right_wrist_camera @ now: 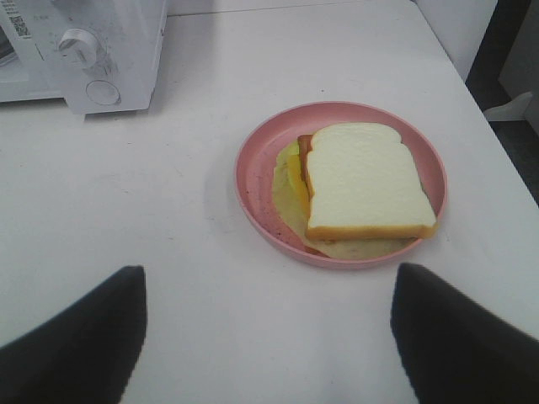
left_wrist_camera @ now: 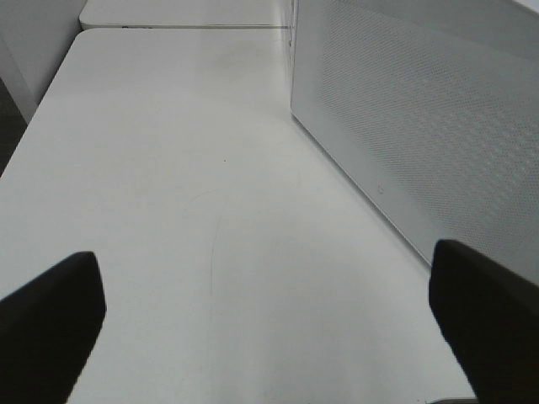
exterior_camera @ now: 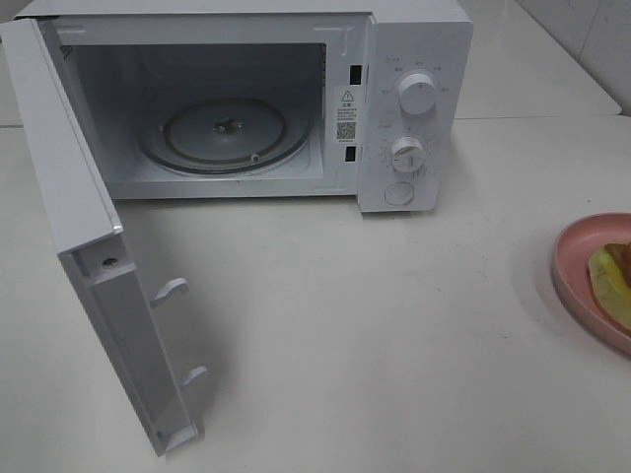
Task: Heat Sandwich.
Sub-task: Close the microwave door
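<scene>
The white microwave (exterior_camera: pixel 414 108) stands at the back with its door (exterior_camera: pixel 89 286) swung wide open toward the front left. The glass turntable (exterior_camera: pixel 225 133) inside is bare. The sandwich (right_wrist_camera: pixel 362 181), pale bread with an orange-brown crust and yellow-green filling, lies on a round pink plate (right_wrist_camera: pixel 253 181). In the exterior view only a slice of sandwich (exterior_camera: pixel 613 281) and plate (exterior_camera: pixel 577 266) shows at the right edge. My right gripper (right_wrist_camera: pixel 268 337) is open, a little short of the plate. My left gripper (left_wrist_camera: pixel 269 324) is open over bare table beside the microwave's perforated side (left_wrist_camera: pixel 421 126). Neither gripper shows in the exterior view.
The white table (exterior_camera: pixel 375 345) runs out to an edge just right of the plate (right_wrist_camera: pixel 497 143). The microwave's two knobs (exterior_camera: pixel 418 95) and its button (exterior_camera: pixel 398 193) face front. Two latch hooks (exterior_camera: pixel 170 290) stick out of the open door.
</scene>
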Tool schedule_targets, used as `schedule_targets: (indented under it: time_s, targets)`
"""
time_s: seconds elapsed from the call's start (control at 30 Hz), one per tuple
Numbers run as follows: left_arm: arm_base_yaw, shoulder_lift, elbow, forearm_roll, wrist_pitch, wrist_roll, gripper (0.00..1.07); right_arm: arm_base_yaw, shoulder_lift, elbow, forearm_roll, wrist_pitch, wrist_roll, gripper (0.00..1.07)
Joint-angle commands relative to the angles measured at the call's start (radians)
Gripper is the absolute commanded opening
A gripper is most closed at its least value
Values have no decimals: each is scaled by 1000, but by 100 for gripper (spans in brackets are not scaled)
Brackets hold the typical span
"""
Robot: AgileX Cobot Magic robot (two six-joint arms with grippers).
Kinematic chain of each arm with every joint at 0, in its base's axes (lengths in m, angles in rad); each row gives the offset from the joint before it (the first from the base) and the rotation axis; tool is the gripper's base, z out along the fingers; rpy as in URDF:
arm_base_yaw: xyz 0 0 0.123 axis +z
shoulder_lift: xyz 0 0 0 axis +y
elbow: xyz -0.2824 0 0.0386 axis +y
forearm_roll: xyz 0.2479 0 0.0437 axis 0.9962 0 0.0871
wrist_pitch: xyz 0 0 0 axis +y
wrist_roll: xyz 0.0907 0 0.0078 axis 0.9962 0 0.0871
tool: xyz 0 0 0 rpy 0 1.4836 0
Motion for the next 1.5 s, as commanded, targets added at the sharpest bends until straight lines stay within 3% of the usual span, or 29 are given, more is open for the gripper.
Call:
schedule_targets:
  time_s: [0.03,0.33,0.47,0.6,0.63,0.77,0.83,0.9,0.93,0.97,1.0,1.33,1.37,1.43,1.5]
  targets:
    - [4,-21,5,-2,-6,-1,103,-7,-27,1,1,-10,0,76]
    - [4,-8,-32,8,-59,-1,101,-7,-27,1,1,-10,0,76]
    - [4,50,-34,11,-97,-1,93,-7,-27,1,1,-10,0,76]
    - [4,155,-33,17,-164,-1,76,-7,-27,1,1,-10,0,76]
    - [4,155,-33,17,-164,-1,76,-7,-27,1,1,-10,0,76]
    - [4,295,-24,35,-241,-1,47,-7,-27,1,1,-10,0,76]
    - [4,323,-18,36,-257,-1,43,-7,-27,1,1,-10,0,76]
    - [4,375,1,37,-310,-1,25,-7,-27,1,1,-10,0,76]
    - [4,413,26,36,-371,-1,9,-7,-27,1,1,-10,0,76]
    - [4,413,26,36,-371,-1,9,-7,-27,1,1,-10,0,76]
    - [4,428,37,36,-401,-1,2,-7,-27,1,1,-10,0,76]
    - [4,566,229,36,-891,1,0,-7,-27,1,1,-10,0,76]
    - [4,598,270,36,-1018,1,0,-7,-27,1,1,-10,0,76]
    - [4,615,284,36,-1067,1,0,-7,-27,1,1,-10,0,76]
    - [4,668,322,44,-1225,1,0,-7,-27,1,1,-10,0,76]
